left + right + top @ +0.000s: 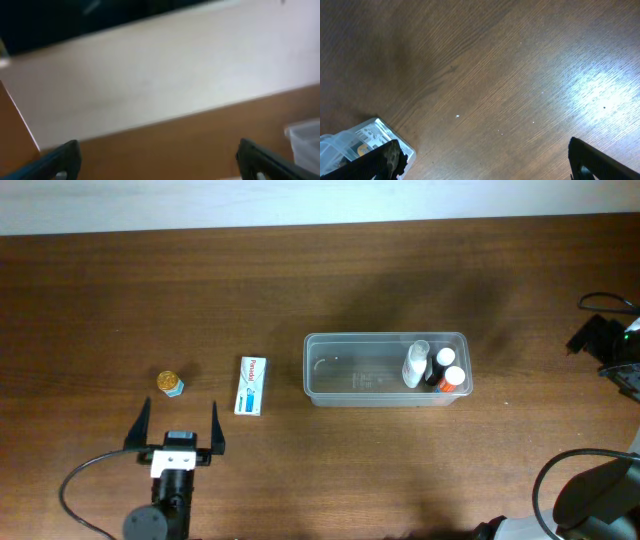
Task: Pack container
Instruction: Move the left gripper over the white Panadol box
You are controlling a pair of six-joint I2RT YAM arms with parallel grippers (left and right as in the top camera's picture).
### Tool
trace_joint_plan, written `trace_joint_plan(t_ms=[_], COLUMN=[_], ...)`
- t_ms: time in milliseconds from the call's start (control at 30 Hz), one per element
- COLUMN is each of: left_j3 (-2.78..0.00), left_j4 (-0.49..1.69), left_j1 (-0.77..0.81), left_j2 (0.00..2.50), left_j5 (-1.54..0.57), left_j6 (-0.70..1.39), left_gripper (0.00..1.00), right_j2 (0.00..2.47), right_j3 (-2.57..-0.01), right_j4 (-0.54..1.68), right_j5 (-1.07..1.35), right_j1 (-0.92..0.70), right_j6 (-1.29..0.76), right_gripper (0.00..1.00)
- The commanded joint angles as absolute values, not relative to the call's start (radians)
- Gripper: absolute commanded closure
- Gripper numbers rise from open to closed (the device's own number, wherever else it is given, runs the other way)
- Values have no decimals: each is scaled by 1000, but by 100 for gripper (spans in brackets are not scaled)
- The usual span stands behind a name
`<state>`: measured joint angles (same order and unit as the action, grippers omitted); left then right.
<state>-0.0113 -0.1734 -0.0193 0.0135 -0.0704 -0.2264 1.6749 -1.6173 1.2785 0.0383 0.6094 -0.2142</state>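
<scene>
The clear plastic container (360, 378) lies right of the table's middle. At its right end are a white bottle (415, 365), a dark bottle with a white cap (444, 359) and an orange bottle (454, 378) with a white cap. A white and blue box (251, 386) and a small gold-capped jar (170, 383) lie on the table to its left. My left gripper (178, 418) is open and empty, just in front of the jar and box; its blurred wrist view (160, 167) shows a container corner (305, 140). My right gripper (490, 165) is open and empty over bare wood, with a container corner (367, 136) at its left.
The right arm's dark body (605, 340) and cables sit at the table's far right edge. A pale wall (300, 200) runs along the back edge of the brown wooden table (330, 270).
</scene>
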Motion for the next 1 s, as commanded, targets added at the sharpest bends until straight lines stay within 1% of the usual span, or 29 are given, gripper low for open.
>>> trace_joint_plan(t_ms=[0,133,233,333,500,600,733,867,967], left_j3=[-9,-9,-12,-32,-196,-337,-548,-655,-685], left_j4=[-260,-293,-329,-374,-272,-178,-37,-68,-101], left_j1=[-23,-23,-23,-23,-23,-23,-23,-22,-22], left_j2=[6,6,15,46,242,426,653,804,870], left_j5=[-130,-266,-265,-266,-370,-435,-503,-529,-619], left_j6=[-241,-241,-242,-293,-319,-373,-376,-368,-327], left_gripper=[1,1,1,0,1,1,1,0,1], right_j2=[1684,1684,1684,1684,1684,1684,1684,1684,1684], right_j3=[-1608,-1608,-1608,-1608,-1608,-1608,-1608,-1608,-1608], right_j4=[1275,1275,1275,1275,1275,1275,1275,1275,1275], right_j5=[40,40,40,40,40,40,40,40,40], right_j1=[616,616,616,616,616,616,616,616,616], right_j6=[-226,-226,-226,-226,-226,-226,-226,-226,-226], right_gripper=[2,2,2,2,2,2,2,2,2])
